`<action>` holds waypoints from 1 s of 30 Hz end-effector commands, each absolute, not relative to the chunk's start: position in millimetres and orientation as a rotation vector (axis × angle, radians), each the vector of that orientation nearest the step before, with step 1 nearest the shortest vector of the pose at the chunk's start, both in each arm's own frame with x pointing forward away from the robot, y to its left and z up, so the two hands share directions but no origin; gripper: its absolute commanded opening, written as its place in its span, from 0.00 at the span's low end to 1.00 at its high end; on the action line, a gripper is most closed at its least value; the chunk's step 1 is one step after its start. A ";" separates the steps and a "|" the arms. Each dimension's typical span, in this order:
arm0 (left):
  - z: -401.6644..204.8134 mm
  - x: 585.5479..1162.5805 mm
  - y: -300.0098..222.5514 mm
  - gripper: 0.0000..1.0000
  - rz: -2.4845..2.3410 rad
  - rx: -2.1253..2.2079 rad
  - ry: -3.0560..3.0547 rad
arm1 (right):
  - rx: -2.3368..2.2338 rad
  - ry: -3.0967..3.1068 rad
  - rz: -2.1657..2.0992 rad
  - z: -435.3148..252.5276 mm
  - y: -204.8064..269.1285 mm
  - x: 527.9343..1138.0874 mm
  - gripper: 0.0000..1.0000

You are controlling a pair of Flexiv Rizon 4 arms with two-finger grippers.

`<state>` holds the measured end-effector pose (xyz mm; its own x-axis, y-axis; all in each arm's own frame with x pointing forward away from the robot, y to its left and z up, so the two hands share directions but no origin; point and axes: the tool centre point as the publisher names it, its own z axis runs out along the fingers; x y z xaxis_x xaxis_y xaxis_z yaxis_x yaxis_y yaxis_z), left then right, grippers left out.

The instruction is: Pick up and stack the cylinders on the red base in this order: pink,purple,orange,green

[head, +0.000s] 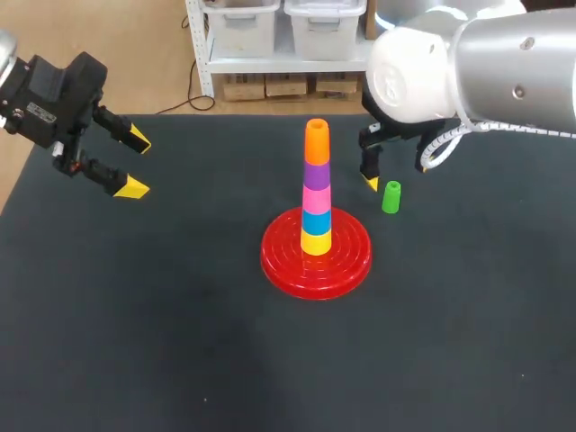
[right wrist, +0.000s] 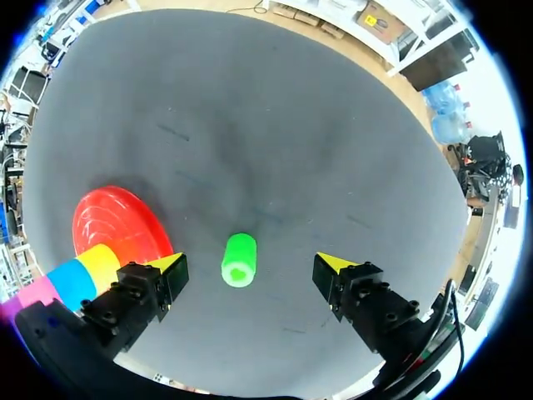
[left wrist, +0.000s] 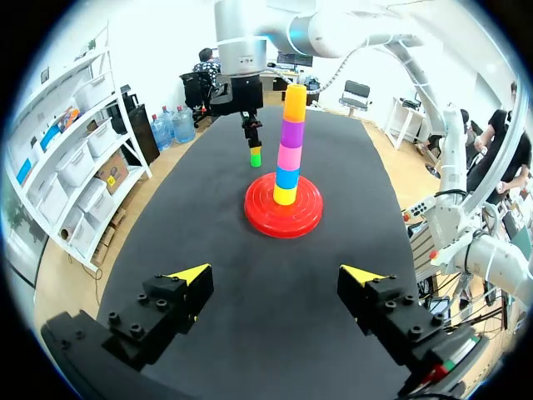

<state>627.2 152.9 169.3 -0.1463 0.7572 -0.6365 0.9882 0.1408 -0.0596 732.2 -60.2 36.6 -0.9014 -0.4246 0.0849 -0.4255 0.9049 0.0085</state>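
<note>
With the left gripper [head: 135, 164] held open well apart from the stack [head: 316, 193], the green cylinder [head: 391, 197], set on the tabletop [head: 180, 315] below and between the fingers [right wrist: 150, 287] of the open right gripper [right wrist: 250, 263], could be toppled if touched by one finger first.

Glossy, ridged plastic is seen on the base [head: 275, 261]. Smooth plastic is shown by the green cylinder [right wrist: 239, 259] ahead of the right pincer [right wrist: 250, 265]. The table [head: 162, 324] is covered in matt cloth.
</note>
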 end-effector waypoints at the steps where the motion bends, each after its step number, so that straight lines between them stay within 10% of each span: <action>1: 168.5 626.8 153.5 1.00 -0.666 1.667 1.961 | 0.650 -2.963 0.045 46.3 -60.9 727.8 1.00; 30: 168.5 626.8 153.5 1.00 -0.666 1.667 1.961 | 0.776 -3.085 -0.002 39.7 -55.9 718.9 1.00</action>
